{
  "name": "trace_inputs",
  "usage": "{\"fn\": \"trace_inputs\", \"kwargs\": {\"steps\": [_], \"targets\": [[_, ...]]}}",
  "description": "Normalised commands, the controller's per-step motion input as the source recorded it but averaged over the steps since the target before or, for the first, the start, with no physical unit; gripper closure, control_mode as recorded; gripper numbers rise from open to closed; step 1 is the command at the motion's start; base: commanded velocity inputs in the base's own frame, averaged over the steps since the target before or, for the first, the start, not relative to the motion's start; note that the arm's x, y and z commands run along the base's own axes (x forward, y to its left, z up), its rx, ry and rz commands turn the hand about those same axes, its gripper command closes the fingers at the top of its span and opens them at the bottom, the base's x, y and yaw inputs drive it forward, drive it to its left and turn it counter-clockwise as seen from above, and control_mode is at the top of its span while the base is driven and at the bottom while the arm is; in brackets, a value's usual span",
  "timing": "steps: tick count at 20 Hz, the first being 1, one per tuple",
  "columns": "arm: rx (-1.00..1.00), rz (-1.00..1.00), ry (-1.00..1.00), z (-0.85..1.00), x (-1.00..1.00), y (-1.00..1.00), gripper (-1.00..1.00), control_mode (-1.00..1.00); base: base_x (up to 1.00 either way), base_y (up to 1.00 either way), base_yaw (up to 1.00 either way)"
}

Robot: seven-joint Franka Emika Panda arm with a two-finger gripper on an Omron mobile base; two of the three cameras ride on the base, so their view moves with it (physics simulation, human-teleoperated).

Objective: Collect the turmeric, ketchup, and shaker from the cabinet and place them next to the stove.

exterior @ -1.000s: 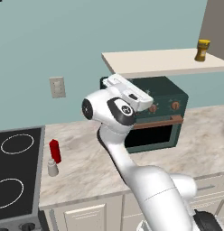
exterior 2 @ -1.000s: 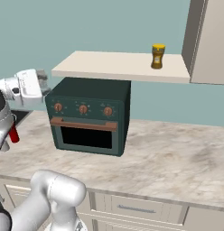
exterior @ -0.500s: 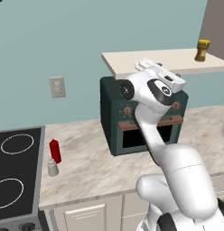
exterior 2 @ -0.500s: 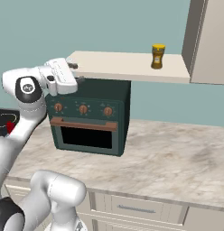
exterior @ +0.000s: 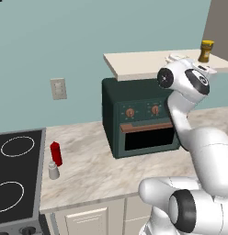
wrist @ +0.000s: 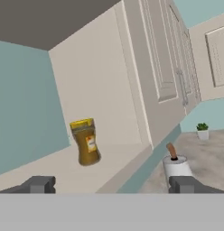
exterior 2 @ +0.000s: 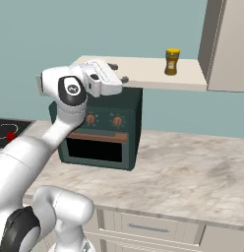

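Gripper (exterior 2: 119, 73) raised to shelf level, fingers spread wide w/ nothing between them, aimed along the cabinet (exterior 2: 143, 74) shelf board. Turmeric (exterior 2: 171, 61) stands upright on that shelf near the taupe door, well apart from the gripper. Ketchup (exterior: 55, 153) & shaker (exterior: 53, 170) sit on the counter (exterior: 102, 170) just beside the stove (exterior: 17, 176). Toaster oven (exterior: 139, 124) under the shelf.

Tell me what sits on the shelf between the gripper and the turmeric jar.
Nothing: bare shelf board runs from the open gripper to the turmeric, seen in the right base view and hand view.
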Motion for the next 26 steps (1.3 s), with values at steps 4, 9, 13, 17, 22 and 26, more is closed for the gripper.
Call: {"fn": "trace_inputs", "kwargs": {"steps": [4,9,13,17,22,26], "targets": [[0.00,0.06,0.10,0.18,0.06,-0.84,-1.00,-1.00,0.00,0.00,0.00],[0.00,0.08,0.01,0.14,0.00,-0.67,-1.00,-1.00,0.00,0.00,0.00],[0.00,0.00,0.03,0.05,0.10,-0.01,-1.00,-1.00,0.00,0.00,0.00],[0.00,0.00,0.05,0.00,0.07,0.00,-1.00,-1.00,0.00,0.00,0.00],[0.00,0.00,0.00,0.00,0.10,0.00,-1.00,-1.00,0.00,0.00,0.00],[0.00,0.00,0.01,0.00,0.34,-0.08,-1.00,-1.00,0.00,0.00,0.00]]}}
